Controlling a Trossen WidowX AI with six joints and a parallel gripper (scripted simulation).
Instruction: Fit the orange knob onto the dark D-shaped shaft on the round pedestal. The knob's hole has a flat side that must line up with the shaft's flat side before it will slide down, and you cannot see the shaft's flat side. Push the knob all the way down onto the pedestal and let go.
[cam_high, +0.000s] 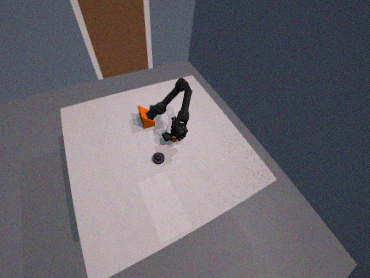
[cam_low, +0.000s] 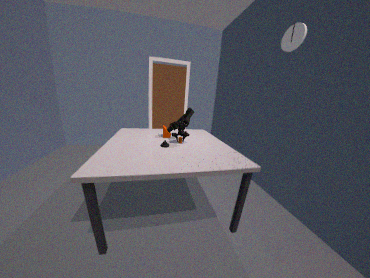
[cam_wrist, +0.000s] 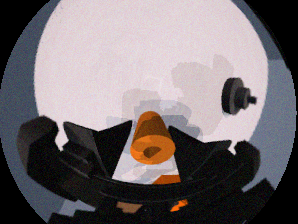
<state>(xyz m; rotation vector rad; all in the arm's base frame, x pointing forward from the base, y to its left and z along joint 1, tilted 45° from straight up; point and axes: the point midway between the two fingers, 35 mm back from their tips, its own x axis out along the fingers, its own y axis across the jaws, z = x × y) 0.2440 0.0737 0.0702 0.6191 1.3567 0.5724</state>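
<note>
Black arm folded, fingers around knob

knob: orange, hole darker orange-brown | gripper: black | arm: black | pedestal: dark grey | block: orange | tabletop: pinkish white, dark speckles at one corner | legs: dark grey | door: brown, white frame | walls: blue, one darker | clock: pale face

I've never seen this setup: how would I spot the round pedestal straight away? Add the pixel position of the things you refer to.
On the pale table (cam_high: 110, 210) (cam_low: 165, 162), look near the black arm (cam_high: 185, 100) (cam_low: 183, 120). The pedestal (cam_high: 158, 158) (cam_low: 165, 144) (cam_wrist: 233, 96) is a small dark disc with a stub rising from its middle; its neighbour, the knob (cam_high: 174, 139) (cam_low: 180, 140) (cam_wrist: 153, 149), is orange.
</note>
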